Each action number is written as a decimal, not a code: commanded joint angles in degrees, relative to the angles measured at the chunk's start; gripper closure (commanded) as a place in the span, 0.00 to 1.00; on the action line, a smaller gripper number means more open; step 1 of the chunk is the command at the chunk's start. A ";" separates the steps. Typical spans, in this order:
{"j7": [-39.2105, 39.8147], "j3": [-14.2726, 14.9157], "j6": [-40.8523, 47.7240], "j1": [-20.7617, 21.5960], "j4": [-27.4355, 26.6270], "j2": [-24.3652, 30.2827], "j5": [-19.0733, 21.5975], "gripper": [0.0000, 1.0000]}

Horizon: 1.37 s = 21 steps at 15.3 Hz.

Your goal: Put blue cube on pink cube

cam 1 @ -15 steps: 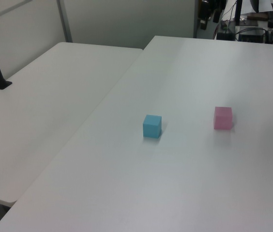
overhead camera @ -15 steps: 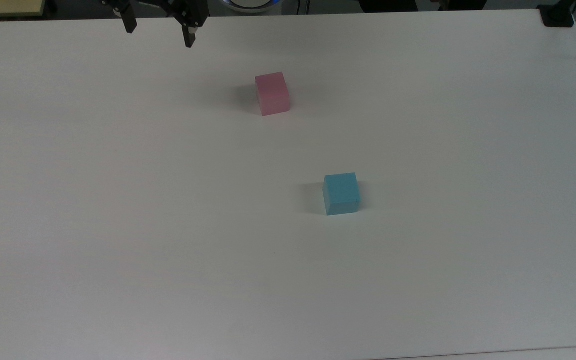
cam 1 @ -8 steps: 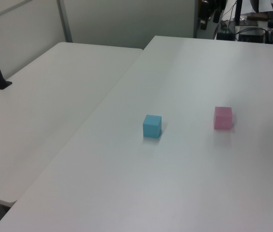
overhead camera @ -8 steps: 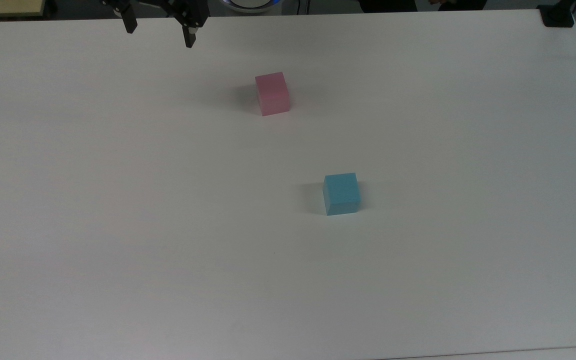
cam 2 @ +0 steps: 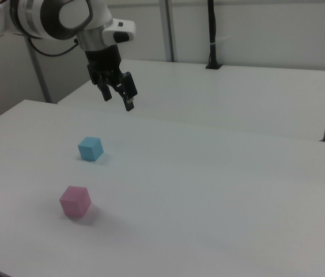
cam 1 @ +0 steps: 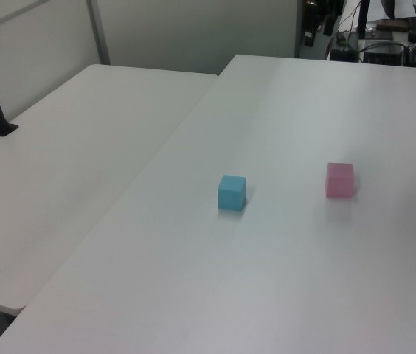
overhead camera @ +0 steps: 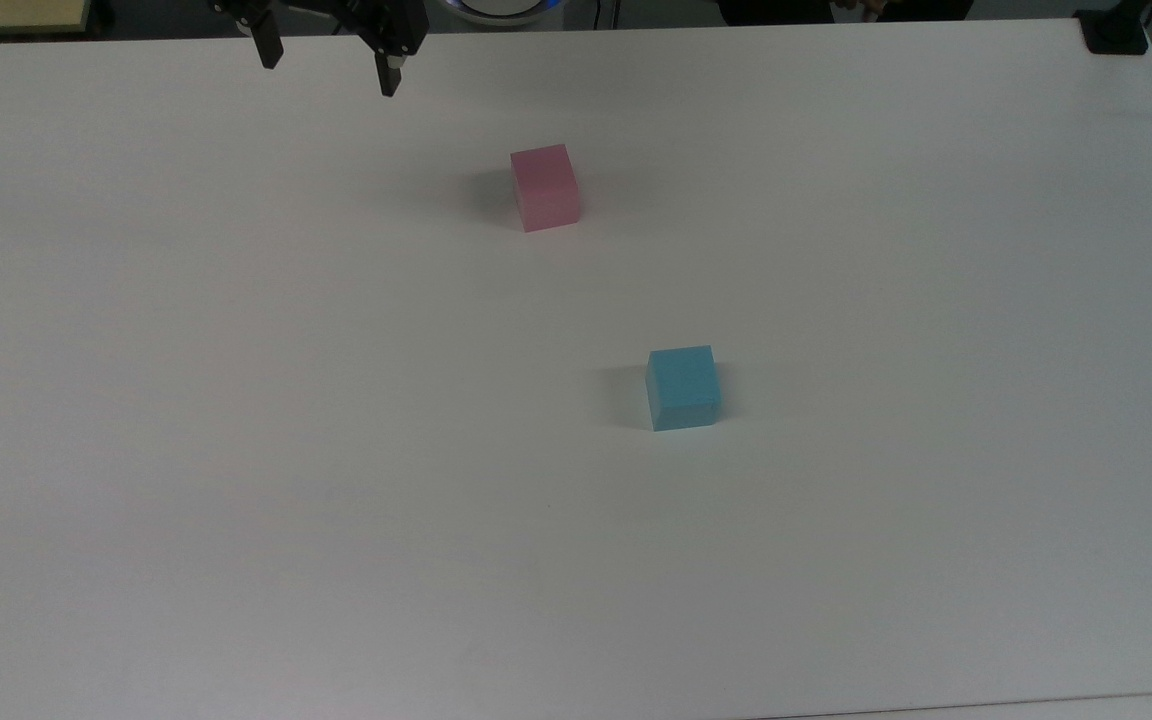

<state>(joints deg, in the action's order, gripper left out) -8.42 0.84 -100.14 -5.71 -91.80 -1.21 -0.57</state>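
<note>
My gripper (overhead camera: 330,78) hangs wide open, empty — shifted slightly toward the top view's right since earlier. Pink cube (overhead camera: 544,187) nearer, blue cube (overhead camera: 683,388) beyond it (both on the table (overhead camera: 236,400), untouched).

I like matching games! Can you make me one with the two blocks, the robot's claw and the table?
Things:
1. blue cube
2. pink cube
3. gripper
4. table

States:
A. open, up in the air, holding nothing
B. white, with both cubes resting on it
C. on the table, nearer the gripper in the top view
D. on the table, lower in the top view, apart from the other cube

Pairs: 1-D, 2-C, 3-A, 4-B
</note>
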 commanded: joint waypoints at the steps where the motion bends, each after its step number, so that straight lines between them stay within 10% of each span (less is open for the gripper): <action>1: -0.90 -0.22 0.65 0.52 -0.84 0.69 -0.92 0.00; 21: 6.39 -1.36 4.51 0.43 -0.23 0.51 -1.71 0.00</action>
<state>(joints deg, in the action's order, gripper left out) -3.42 0.38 -97.14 -5.70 -91.80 -1.22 -0.63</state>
